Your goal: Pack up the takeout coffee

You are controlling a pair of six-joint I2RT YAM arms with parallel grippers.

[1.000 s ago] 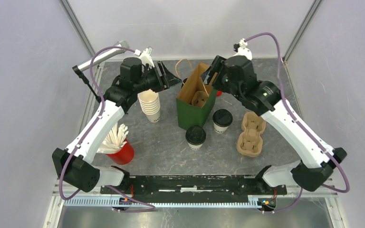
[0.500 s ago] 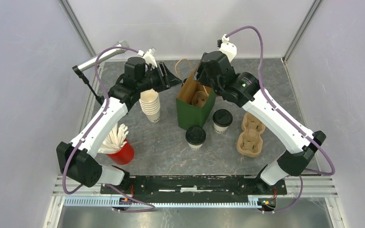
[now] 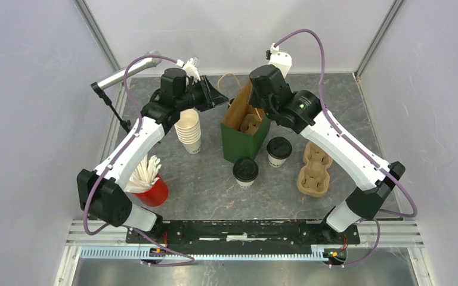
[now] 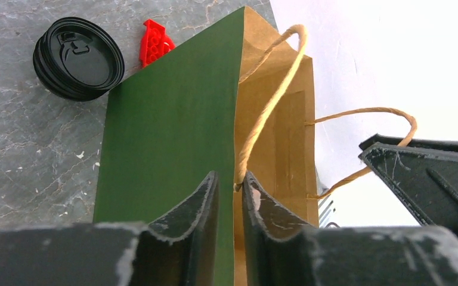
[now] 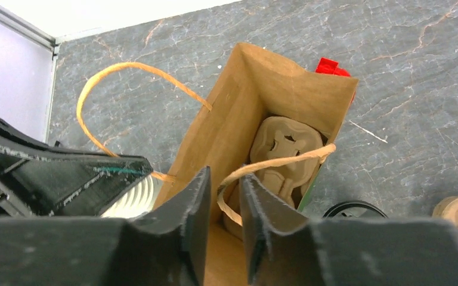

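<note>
Red cup [image 3: 152, 192]: far left on the table [image 3: 214, 196], full of white sticks; no part of this step.
Lidless stack [image 3: 189, 132]: just left of the bag and under the left arm, so easy to nudge.
Left gripper [image 4: 231, 176]: at the bag's left rim. The jaws are drawn almost together, with the twine handle between them near its root.
Green paper bag [image 3: 238, 143]: upright at mid-table, mouth open, with a pulp carrier [image 5: 283, 152] seated inside.
Right gripper [image 5: 223, 174]: at the opposite rim. The jaws are narrowing on the handle loop, apparently to clamp it.
Takeout coffee: both lidded cups stand on the table outside the bag, neither held. One [image 3: 245, 171] is just in front of the bag and the other [image 3: 279, 150] is by its right corner.
Spare carrier [image 3: 314, 168]: lies right of the cups.
Step in hand: probably spreading the bag's mouth.
Doing it well: draw the rims apart gently and level, so the paper neither tears nor tips. Keep the base planted and the carrier's wells facing up. One arm should hold the rim while the other goes for a cup.
</note>
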